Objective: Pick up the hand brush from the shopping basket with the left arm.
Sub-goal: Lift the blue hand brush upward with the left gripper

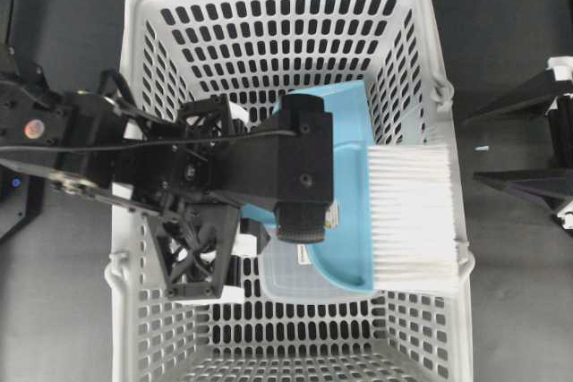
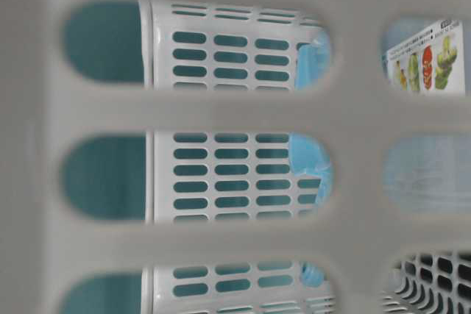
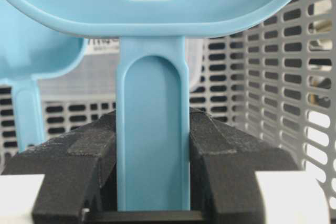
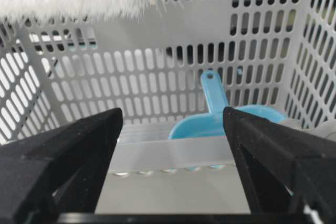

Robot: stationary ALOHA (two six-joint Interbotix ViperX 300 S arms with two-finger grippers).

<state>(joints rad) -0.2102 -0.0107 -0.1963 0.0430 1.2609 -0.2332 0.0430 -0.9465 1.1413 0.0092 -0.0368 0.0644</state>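
Left gripper [image 3: 152,182] clamped on thin handle of hand brush [image 1: 394,212], black pads [image 3: 79,150] pressing both flat sides. Held by handle, likely to keep bristles free. Brush over right half of shopping basket [image 1: 143,6] in overhead view, white bristles [image 1: 414,218] fanned across right rim; whether lifted clear, cannot tell. Matching blue dustpan [image 4: 220,116] down in basket beside clear lidded box [image 1: 291,275]. Right gripper [image 4: 173,129] empty, jaws wide apart, aimed into basket.
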